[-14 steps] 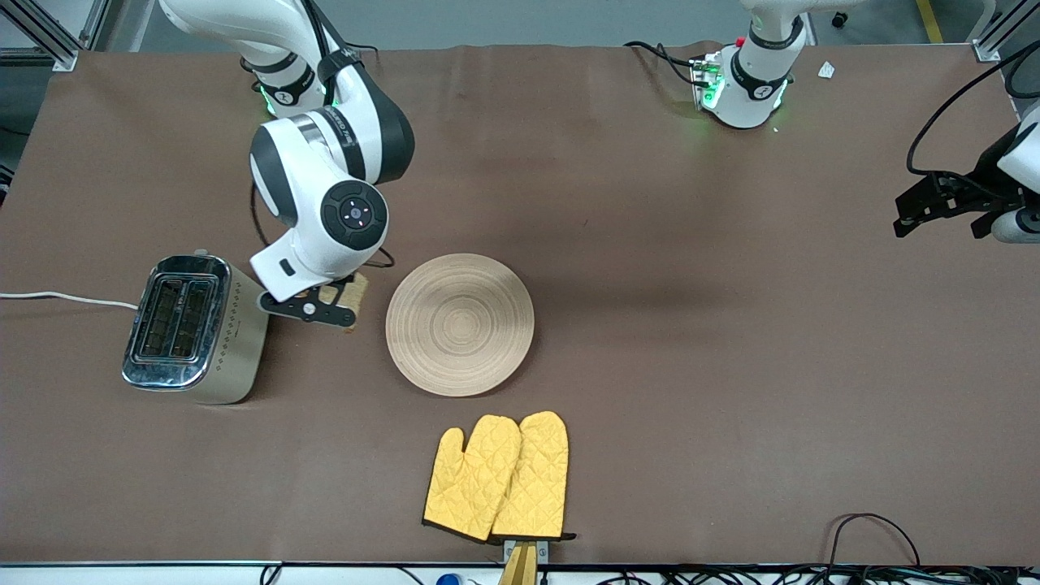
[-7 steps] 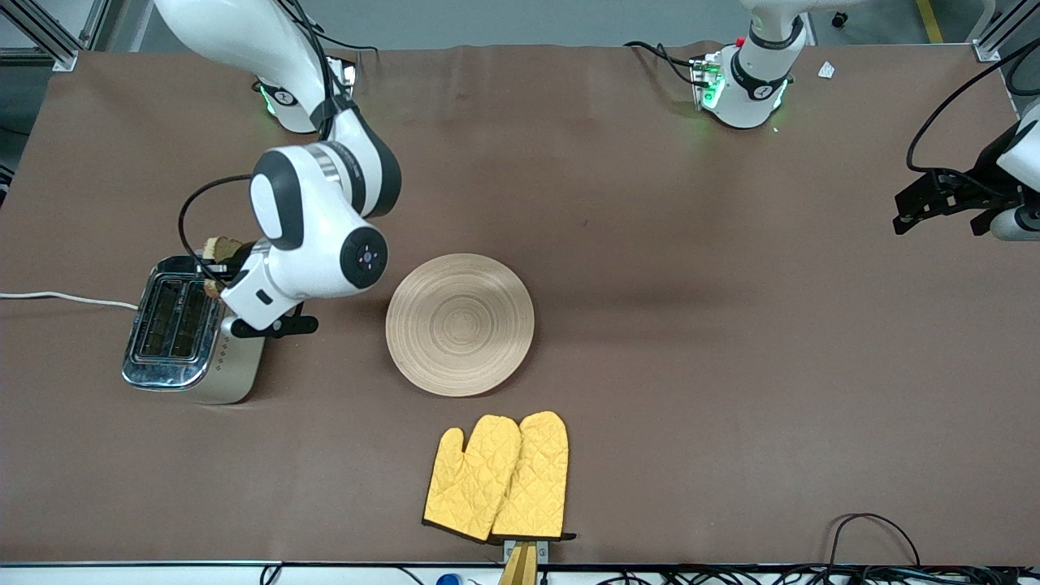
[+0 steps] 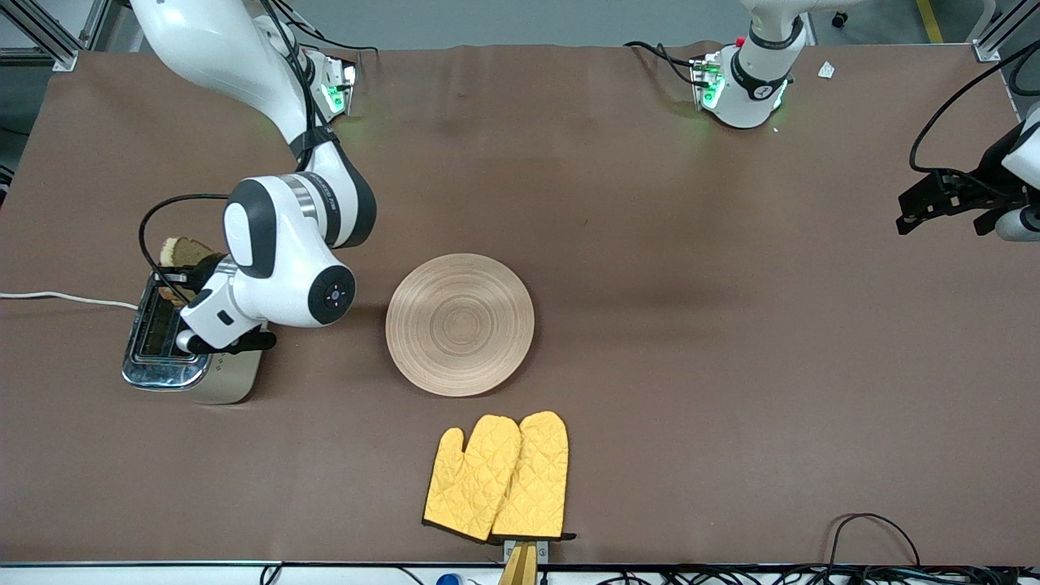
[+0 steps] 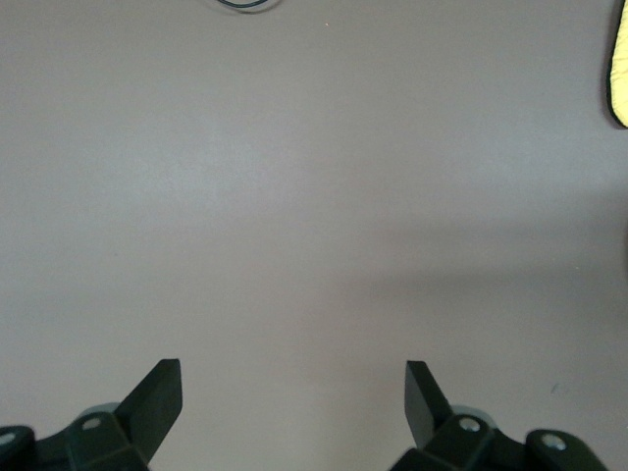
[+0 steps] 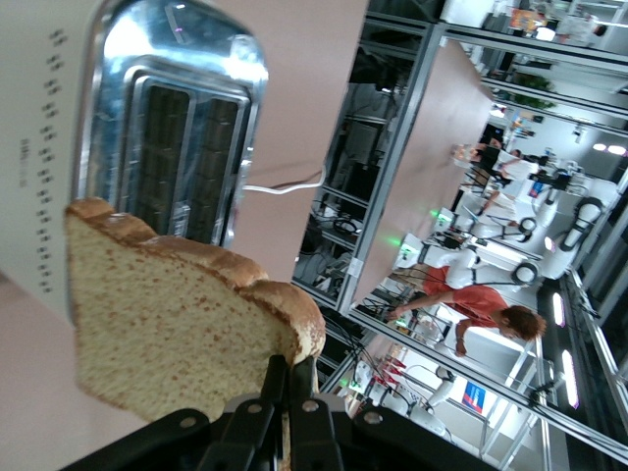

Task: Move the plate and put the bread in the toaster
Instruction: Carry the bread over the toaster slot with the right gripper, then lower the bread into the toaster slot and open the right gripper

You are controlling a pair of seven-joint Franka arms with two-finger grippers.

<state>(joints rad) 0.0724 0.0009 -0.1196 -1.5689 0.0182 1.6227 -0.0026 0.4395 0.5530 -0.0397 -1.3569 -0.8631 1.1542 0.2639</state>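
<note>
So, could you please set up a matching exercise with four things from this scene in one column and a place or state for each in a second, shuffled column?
Things:
1. bread
2. plate
3. toaster
4. left end effector

Places or states:
A. bare, beside the toaster
B. open over bare table
C. gripped in the right end effector, over the toaster
D. both slots unfilled

Pairs: 1-C, 2-A, 3-D, 4-B

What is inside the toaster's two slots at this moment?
Nothing shows in the toaster slots: the right wrist view shows both dark and open, though not their depths. The bread is clamped in the right gripper above it. In the front view the arm covers part of the top.
</note>
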